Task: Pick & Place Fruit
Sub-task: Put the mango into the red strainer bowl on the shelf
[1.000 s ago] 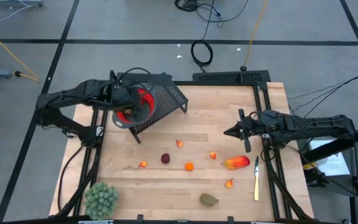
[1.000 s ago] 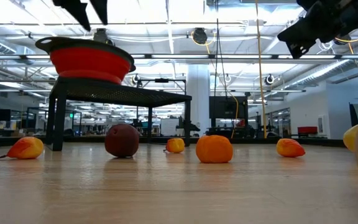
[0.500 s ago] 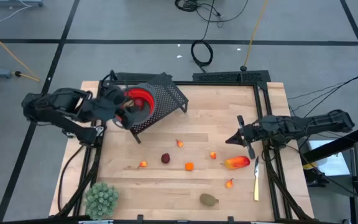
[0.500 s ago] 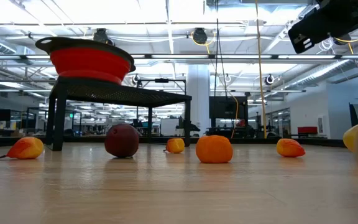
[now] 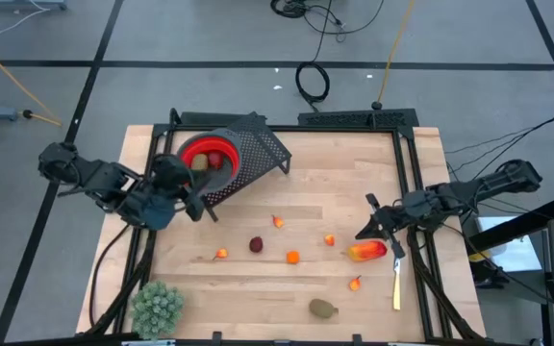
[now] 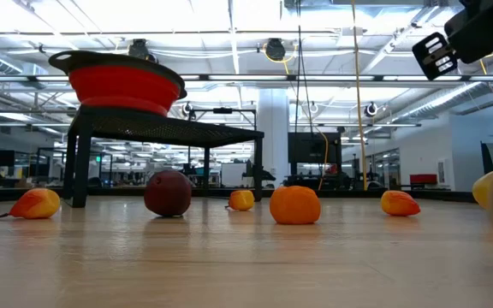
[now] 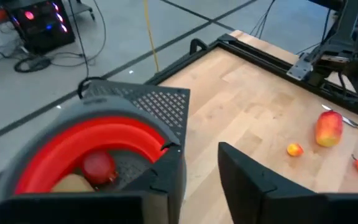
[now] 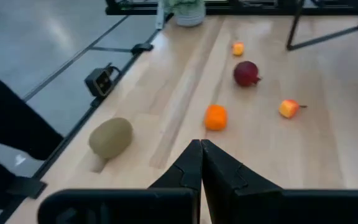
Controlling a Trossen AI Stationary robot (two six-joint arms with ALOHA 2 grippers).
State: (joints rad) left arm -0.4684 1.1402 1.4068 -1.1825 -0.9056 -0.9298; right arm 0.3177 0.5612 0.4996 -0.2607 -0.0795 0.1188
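The left arm reaches in from nine o'clock, bent high over the wooden table (image 5: pixel 354 163), and its left gripper (image 5: pixel 192 204) sits just beside the near edge of the black mesh stand (image 5: pixel 258 152), fingers a little apart with nothing between them. On that stand at eleven o'clock rests the red collapsible bowl (image 5: pixel 210 152), holding a dark red ball and a brownish-green oval (image 7: pixel 73 183). Toward the table's middle lie loose fruit: a small orange-red piece with a stem (image 5: pixel 221 255), a dark red ball (image 5: pixel 256 244), a tiny orange bit (image 5: pixel 278 222), a round orange piece (image 5: pixel 292 257) and another small orange bit (image 5: pixel 330 240). At seven o'clock stands the pale green spiky plant (image 5: pixel 157 308). At five o'clock lie a second brownish-green oval (image 5: pixel 323 308) and a small stemmed orange piece (image 5: pixel 356 283). The right arm stretches in from three o'clock; the right gripper (image 5: pixel 363 234), fingers pressed together and empty, hovers just beside the long red-orange-yellow piece (image 5: pixel 366 252), with a yellow-handled knife (image 5: pixel 397 279) near it.
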